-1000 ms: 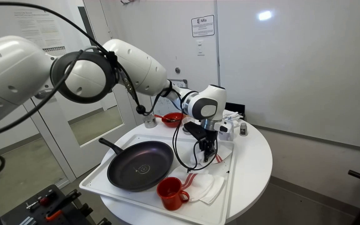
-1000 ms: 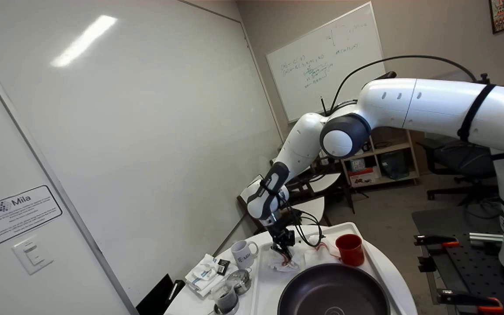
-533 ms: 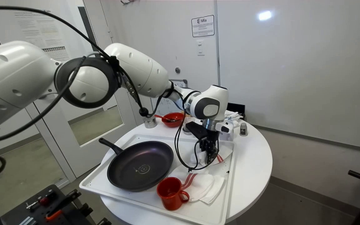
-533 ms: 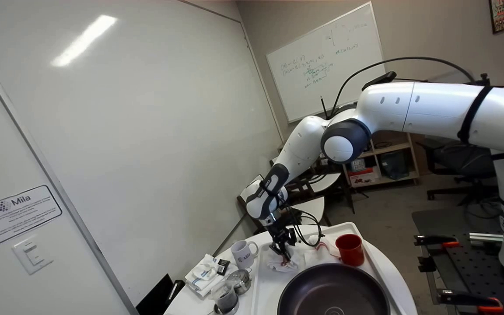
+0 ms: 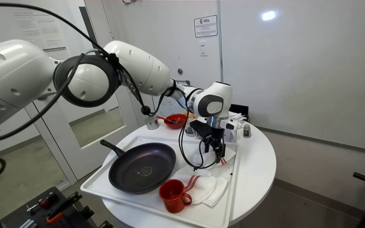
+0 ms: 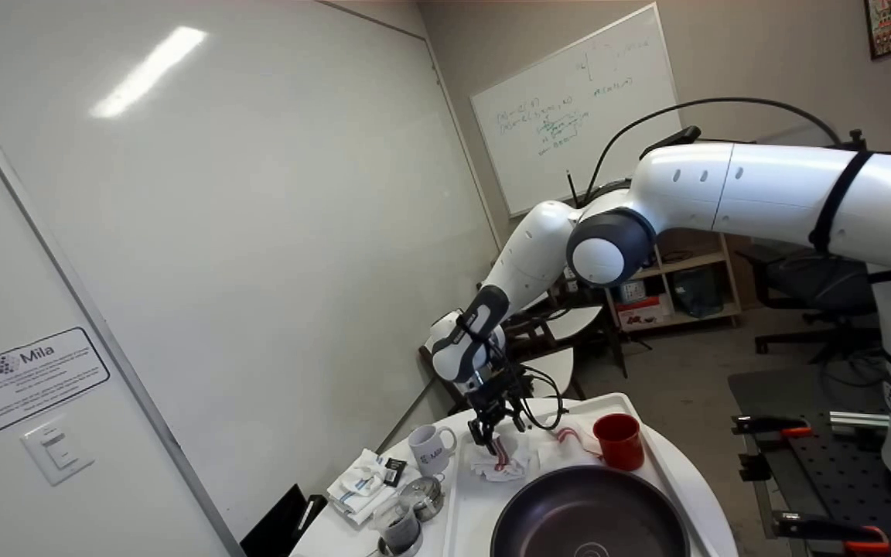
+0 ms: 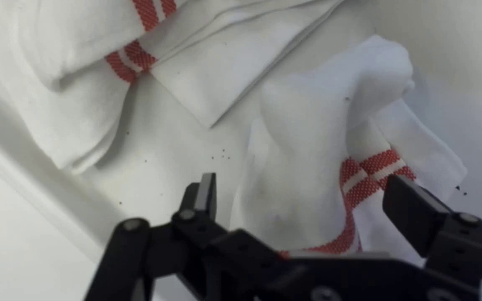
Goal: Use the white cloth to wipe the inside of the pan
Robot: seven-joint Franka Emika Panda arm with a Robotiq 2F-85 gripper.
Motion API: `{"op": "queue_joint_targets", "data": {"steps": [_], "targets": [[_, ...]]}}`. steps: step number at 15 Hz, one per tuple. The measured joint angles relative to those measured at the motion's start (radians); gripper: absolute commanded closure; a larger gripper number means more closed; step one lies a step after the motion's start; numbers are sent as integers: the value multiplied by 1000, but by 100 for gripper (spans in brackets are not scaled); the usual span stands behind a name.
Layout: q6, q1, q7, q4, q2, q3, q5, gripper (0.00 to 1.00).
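Note:
A crumpled white cloth (image 5: 230,155) with red stripes lies on the tray, away from the dark pan (image 5: 131,177). Directly over it hangs my gripper (image 5: 213,155), jaws spread wide. In the wrist view the same cloth (image 7: 299,138) shows between and below the open fingers (image 7: 412,213), which grip nothing. A second striped white cloth (image 7: 73,88) is at upper left there, and lies by the red mug in both exterior views. The pan (image 6: 592,510) is cut off by the frame's lower edge in an exterior view, and out of the wrist view.
The white tray (image 5: 106,195) has a raised rim and carries pan, cloths and red mug (image 5: 173,196). Behind it stand a red bowl (image 5: 175,121), a small grey-capped jar (image 5: 246,131) and a white mug (image 6: 430,450). More folded cloths (image 6: 360,487) lie on the table.
The gripper was shut on the striped cloth; it has opened and risen a little. The cloth stays on the tray beneath it. Pan and mug have not moved.

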Motion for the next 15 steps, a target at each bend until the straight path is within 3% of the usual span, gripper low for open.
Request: {"op": "queue_joint_targets", "data": {"steps": [5,15], "targets": [[71,21,-2,-79,-105,-20,-8,0],[256,89,-115,-493,-444,-13,-59,0]]}}
